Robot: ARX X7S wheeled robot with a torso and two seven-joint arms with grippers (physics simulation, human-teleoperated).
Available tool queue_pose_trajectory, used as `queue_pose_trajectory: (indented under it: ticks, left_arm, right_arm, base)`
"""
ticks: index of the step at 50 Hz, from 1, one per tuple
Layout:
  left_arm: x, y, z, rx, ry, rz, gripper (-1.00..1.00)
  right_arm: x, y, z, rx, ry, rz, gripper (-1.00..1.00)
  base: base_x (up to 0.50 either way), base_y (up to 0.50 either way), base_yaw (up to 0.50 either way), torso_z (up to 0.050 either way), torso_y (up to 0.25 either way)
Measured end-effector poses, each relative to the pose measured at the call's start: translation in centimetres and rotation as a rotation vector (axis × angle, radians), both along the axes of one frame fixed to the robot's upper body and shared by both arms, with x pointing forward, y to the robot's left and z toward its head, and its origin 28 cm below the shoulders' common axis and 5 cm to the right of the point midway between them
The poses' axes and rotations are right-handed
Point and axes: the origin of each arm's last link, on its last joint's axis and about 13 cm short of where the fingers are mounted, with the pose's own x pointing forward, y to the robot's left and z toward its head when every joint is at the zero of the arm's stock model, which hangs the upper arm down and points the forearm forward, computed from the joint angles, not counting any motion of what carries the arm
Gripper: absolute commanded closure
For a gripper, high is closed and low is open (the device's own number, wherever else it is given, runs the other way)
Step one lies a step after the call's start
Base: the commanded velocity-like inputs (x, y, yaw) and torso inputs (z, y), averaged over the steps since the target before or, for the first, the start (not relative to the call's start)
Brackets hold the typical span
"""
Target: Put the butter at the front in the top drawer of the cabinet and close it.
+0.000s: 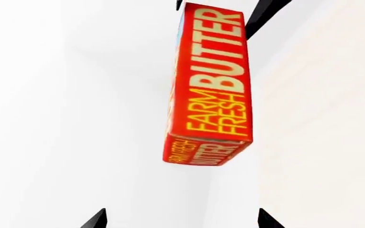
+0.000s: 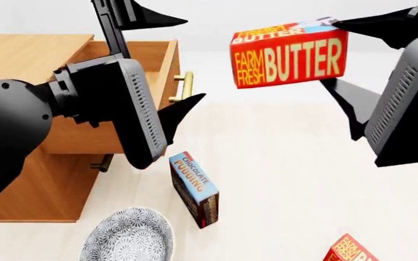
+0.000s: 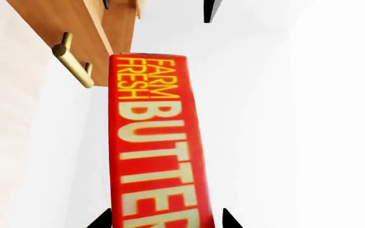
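Observation:
The butter (image 2: 289,53), a red carton with yellow lettering, hangs in the air with my right gripper (image 2: 332,54) shut on its right end. In the right wrist view the butter (image 3: 154,142) runs out from between the fingers of the right gripper (image 3: 165,221) toward the drawer. The top drawer (image 2: 167,60) of the wooden cabinet (image 2: 28,54) is pulled open, its brass handle (image 2: 182,87) facing the carton. My left gripper (image 2: 172,62) stands open and empty in front of the drawer. In the left wrist view the butter (image 1: 211,85) floats beyond the open left gripper (image 1: 182,221).
A chocolate pudding box (image 2: 194,190) lies on the pale floor below the drawer. A patterned bowl (image 2: 129,236) sits near the cabinet's front corner. A second butter carton (image 2: 350,250) lies at the lower right. The lower drawer's handle (image 2: 104,163) shows beneath my left arm.

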Motion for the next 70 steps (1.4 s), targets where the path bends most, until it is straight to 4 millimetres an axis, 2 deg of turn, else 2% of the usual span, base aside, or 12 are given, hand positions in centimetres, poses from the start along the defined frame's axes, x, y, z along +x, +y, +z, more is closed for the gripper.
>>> queue_pose_trajectory:
  ticks: [21, 70]
  left_arm:
    - [0.0, -0.6, -1.2, 0.030, -0.032, -0.040, -1.00]
    - [0.1, -2.4, -2.0, 0.035, -0.065, -0.114, -1.00]
  right_arm:
    - [-0.5, 0.6, -0.6, 0.053, 0.053, 0.057, 1.00]
    - [-0.3, 1.7, -1.3, 0.104, 0.132, 0.112, 1.00]
  base:
    - [0.00, 0.00, 0.00, 0.000, 0.001]
    - [0.00, 0.00, 0.00, 0.000, 0.001]
